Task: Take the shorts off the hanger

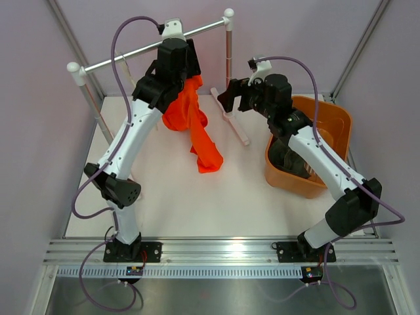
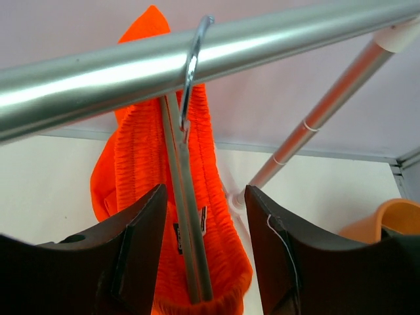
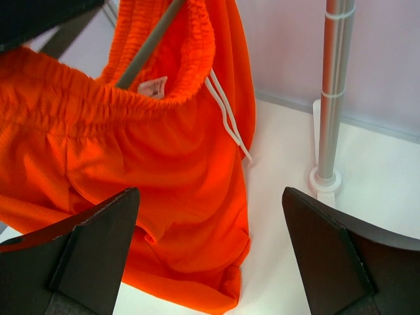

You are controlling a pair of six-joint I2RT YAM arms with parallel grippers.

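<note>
The orange shorts [image 1: 194,118] hang from the hanger on the silver rail [image 1: 131,52], with one leg trailing onto the table. In the left wrist view the hanger's wire hook [image 2: 191,62] sits over the rail, and its grey bars [image 2: 188,223] run down into the gathered waistband [image 2: 138,157]. My left gripper [image 2: 203,252] is open just under the rail; its jaws stand either side of the bars without touching them. My right gripper [image 3: 210,256] is wide open, empty, beside the shorts [image 3: 164,164] at their upper part. The white drawstring [image 3: 226,118] hangs loose.
An orange bin [image 1: 335,125] stands at the right under the right arm. The rack's upright pole [image 3: 333,85] and its white foot [image 1: 231,123] are just right of the shorts. The other pole [image 1: 92,98] rises at the left edge.
</note>
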